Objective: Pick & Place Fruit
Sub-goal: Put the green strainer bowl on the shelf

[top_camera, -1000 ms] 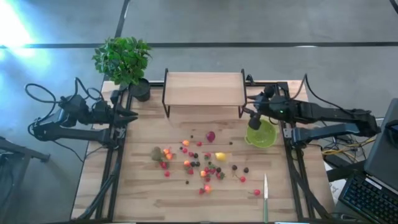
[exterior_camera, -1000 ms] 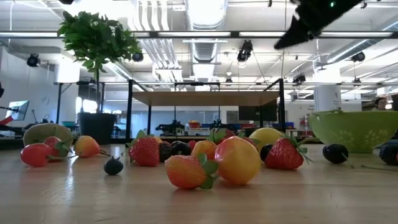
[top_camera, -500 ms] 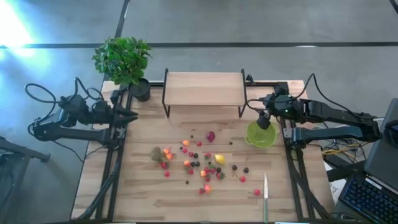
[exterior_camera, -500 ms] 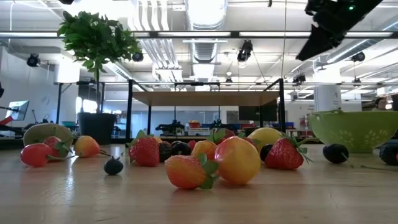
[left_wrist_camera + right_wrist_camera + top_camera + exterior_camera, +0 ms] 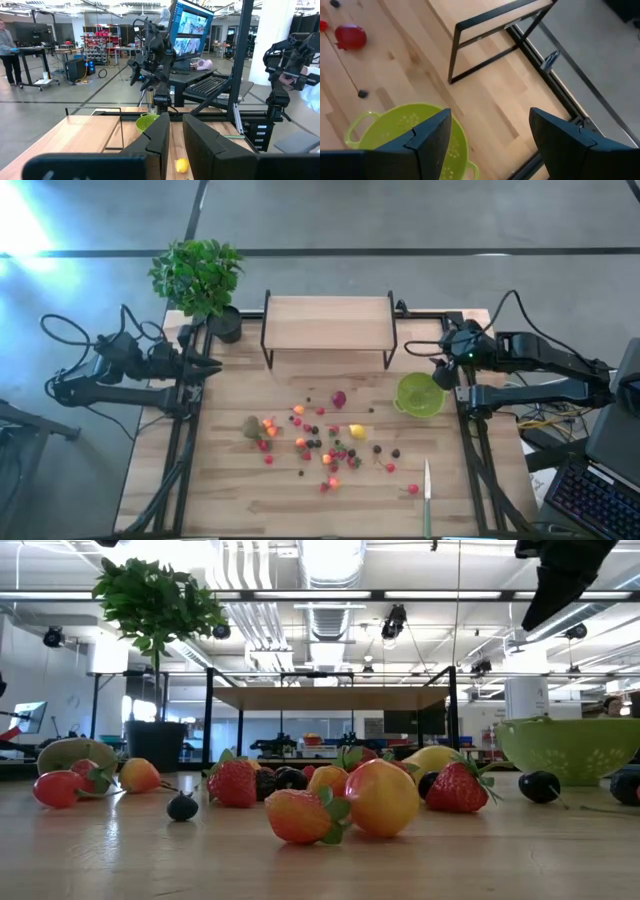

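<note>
fruit (image 5: 325,442) lies scattered mid-desk (image 5: 240,500), well apart from your right pincer (image 5: 441,377), which hovers open & empty beside the green bowl (image 5: 419,396). right arm's nearer; left pincer (image 5: 207,366) slightly open at desk edge.

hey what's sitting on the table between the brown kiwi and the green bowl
In the high view, a scatter of small toy fruits lies between the kiwi and the green bowl: red and orange berries, a dark red fruit and a yellow lemon.
</note>
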You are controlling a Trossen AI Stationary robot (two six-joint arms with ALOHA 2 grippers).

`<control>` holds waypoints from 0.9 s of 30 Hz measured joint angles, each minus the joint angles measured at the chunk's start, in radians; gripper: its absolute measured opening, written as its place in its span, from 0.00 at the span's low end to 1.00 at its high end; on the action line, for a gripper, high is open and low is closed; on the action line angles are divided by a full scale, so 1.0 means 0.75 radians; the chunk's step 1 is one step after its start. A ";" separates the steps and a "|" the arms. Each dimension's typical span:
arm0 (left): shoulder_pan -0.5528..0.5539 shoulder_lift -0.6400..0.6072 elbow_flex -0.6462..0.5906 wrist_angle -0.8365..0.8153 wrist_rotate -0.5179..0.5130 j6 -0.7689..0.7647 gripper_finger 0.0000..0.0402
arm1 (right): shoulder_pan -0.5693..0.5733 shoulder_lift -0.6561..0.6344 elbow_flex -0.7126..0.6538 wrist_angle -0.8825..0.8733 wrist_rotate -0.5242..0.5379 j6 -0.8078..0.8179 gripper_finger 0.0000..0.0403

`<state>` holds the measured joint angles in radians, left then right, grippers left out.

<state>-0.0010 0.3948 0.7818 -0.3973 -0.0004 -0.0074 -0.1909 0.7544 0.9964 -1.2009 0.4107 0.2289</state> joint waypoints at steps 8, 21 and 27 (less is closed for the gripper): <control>0.000 0.000 0.000 0.000 0.000 0.000 0.16 | -0.017 0.060 -0.075 0.000 -0.071 -0.049 0.57; 0.002 0.000 0.000 0.000 0.000 0.000 0.16 | -0.162 0.204 -0.106 0.006 -0.226 -0.197 0.59; 0.002 0.000 0.000 0.000 0.000 0.000 0.16 | -0.279 0.203 -0.131 0.008 -0.310 -0.242 0.64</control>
<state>0.0002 0.3948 0.7818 -0.3973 -0.0002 -0.0074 -0.4003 0.9066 0.8980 -1.1946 0.1782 0.0476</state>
